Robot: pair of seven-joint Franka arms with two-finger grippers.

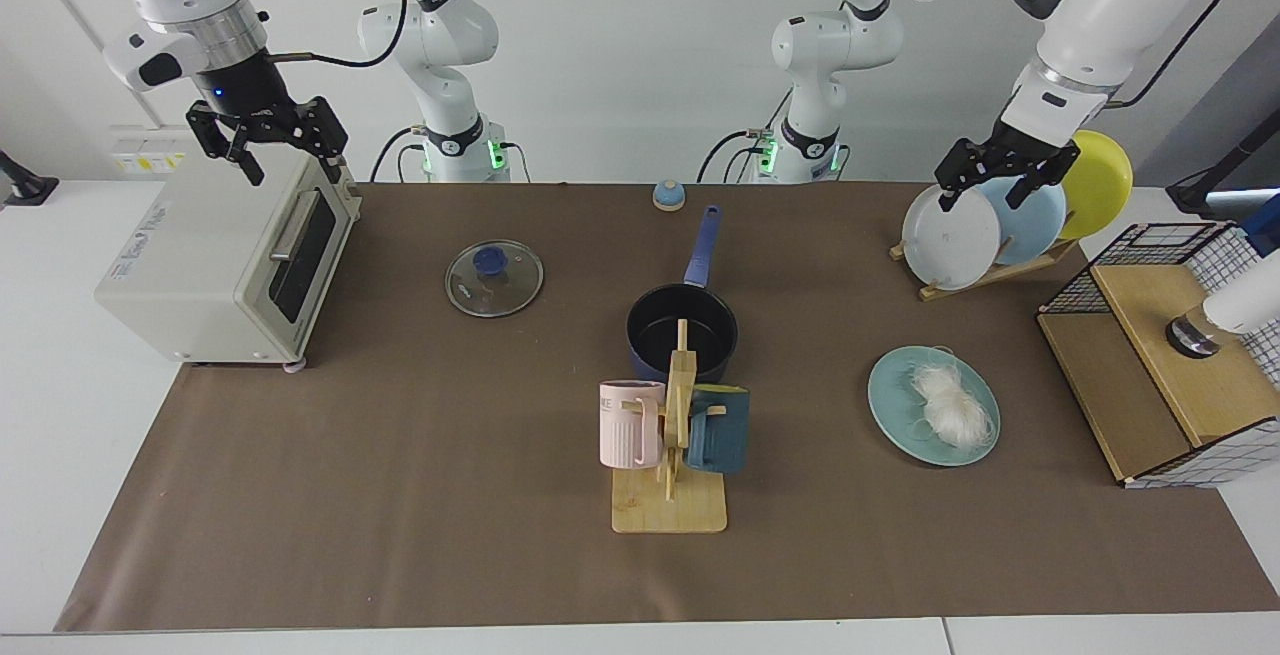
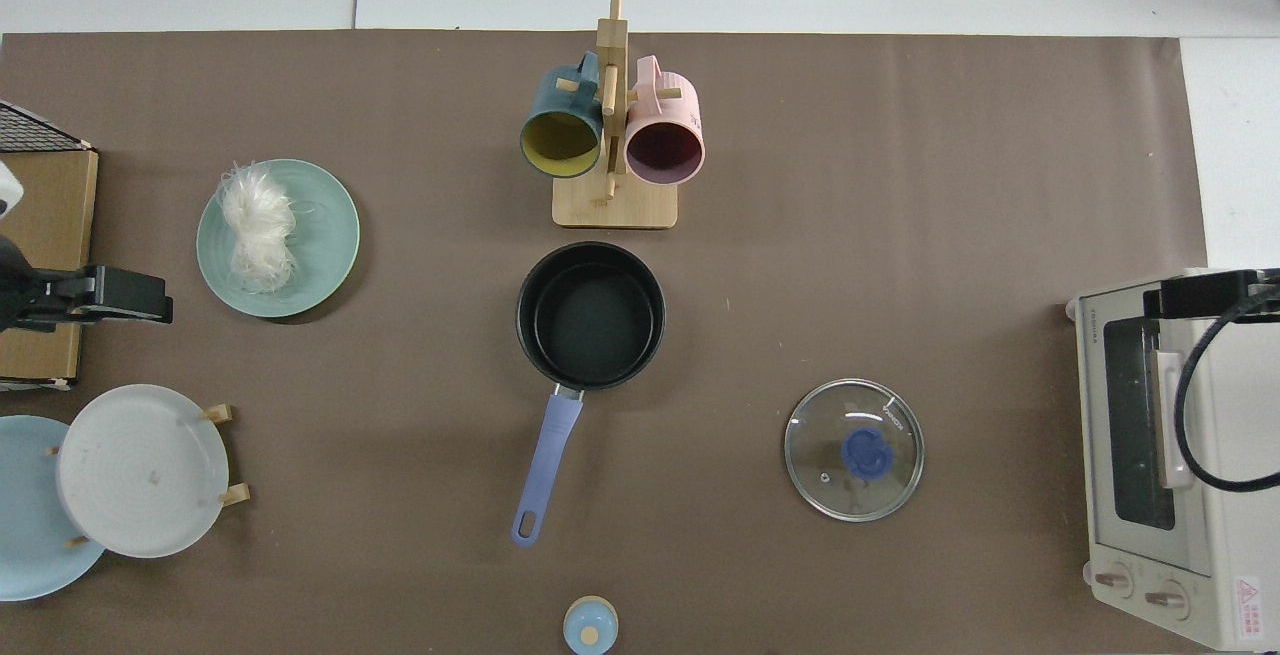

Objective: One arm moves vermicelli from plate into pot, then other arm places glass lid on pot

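White wispy vermicelli (image 1: pixel 948 401) on flat teal plate (image 1: pixel 893 413), round glass lid (image 1: pixel 494 278) apart

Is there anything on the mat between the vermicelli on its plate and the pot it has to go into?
Nothing visible. The top view shows bare mat between the plate holding the vermicelli and the pot. The mug rack stands beside the pot, off that line.

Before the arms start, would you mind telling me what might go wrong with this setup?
1. The vermicelli is a loose bundle with stray strands on the plate; the open left claw, raised by the racked plates, may drop some.
2. The mug rack stands close against the pot, so an arm may clip it.
3. The glass lid offers only a small knob for the open right claw.
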